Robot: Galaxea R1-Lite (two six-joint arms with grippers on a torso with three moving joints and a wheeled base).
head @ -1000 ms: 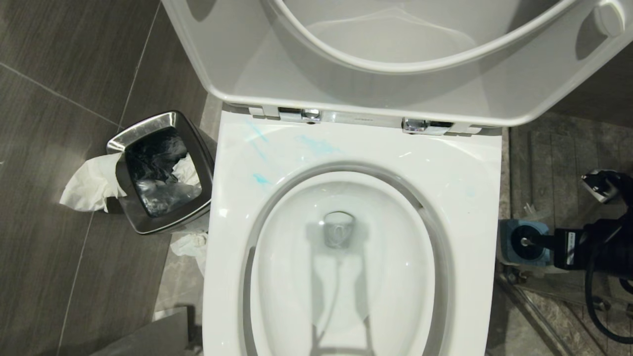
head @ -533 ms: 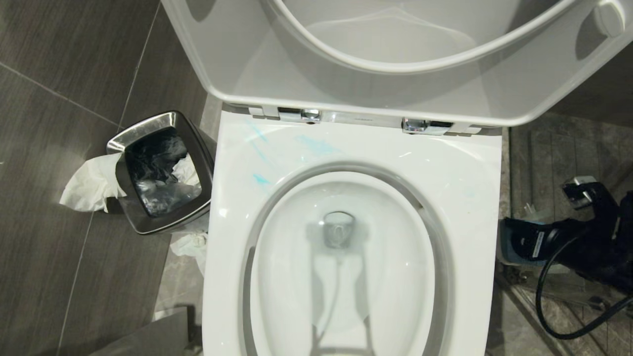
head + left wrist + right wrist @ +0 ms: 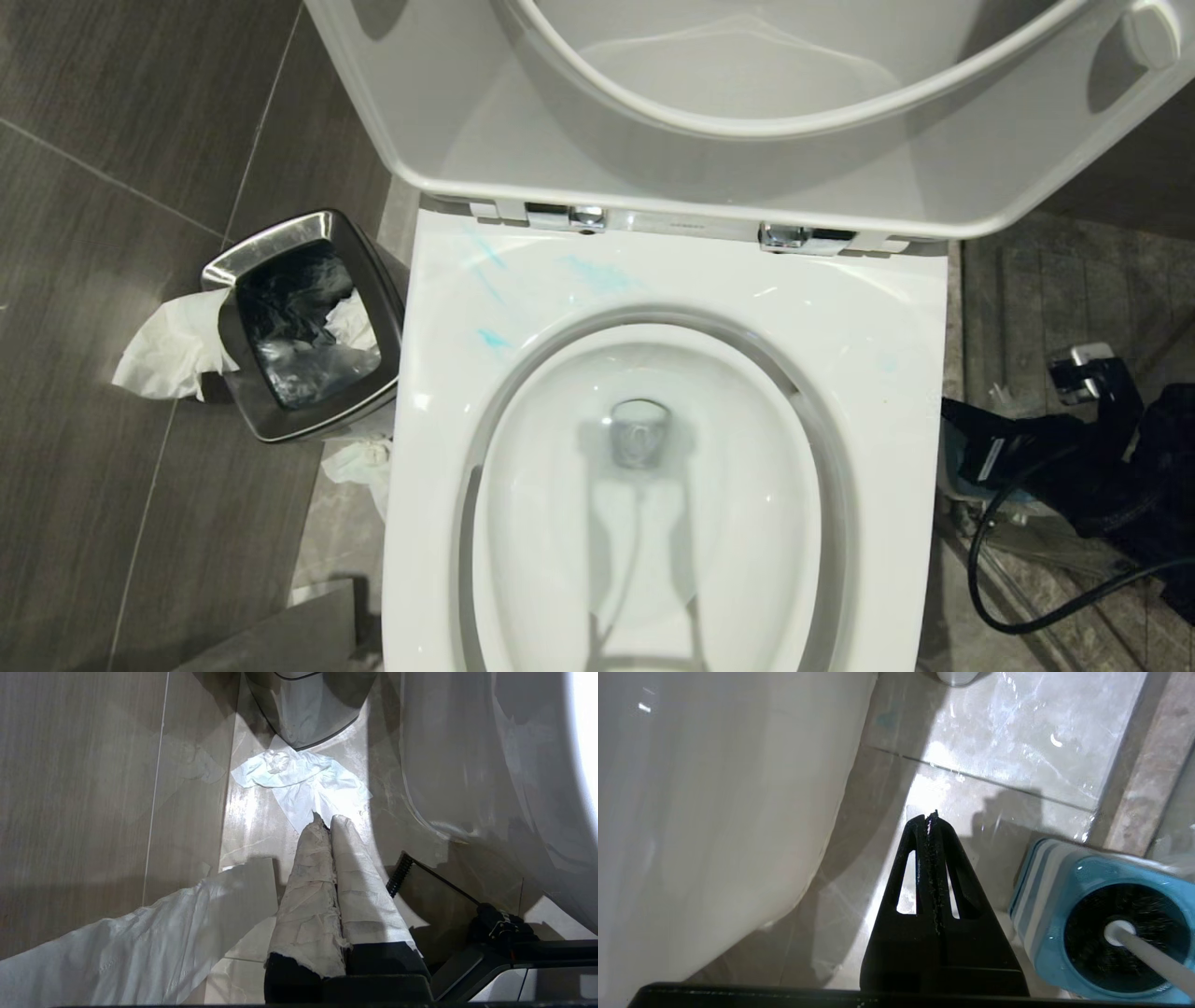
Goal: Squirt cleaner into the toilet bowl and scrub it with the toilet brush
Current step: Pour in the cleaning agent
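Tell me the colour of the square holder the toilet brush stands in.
Turquoise-blue top with pale grey-white sides, on the square brush holder; clearest in the right wrist view.

No legible text, labels or signs anywhere.

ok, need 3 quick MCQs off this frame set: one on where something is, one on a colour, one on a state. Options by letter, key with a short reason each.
1. Where is the toilet brush?
A. In the toilet bowl
B. Standing in its holder on the floor beside the toilet bowl
C. In the waste bin

2. What colour are the smears on the toilet bowl rim?
A. Turquoise-blue
B. Yellow
C. Brown

3. What is the right gripper doing?
A. Shut, holding nothing
B. Clamped on the brush handle
C. Wide open

Key:
1 B, the right wrist view shows the bristle head seated in the blue holder.
2 A, cleaner smears near the hinges.
3 A, fingers meet with nothing between them.
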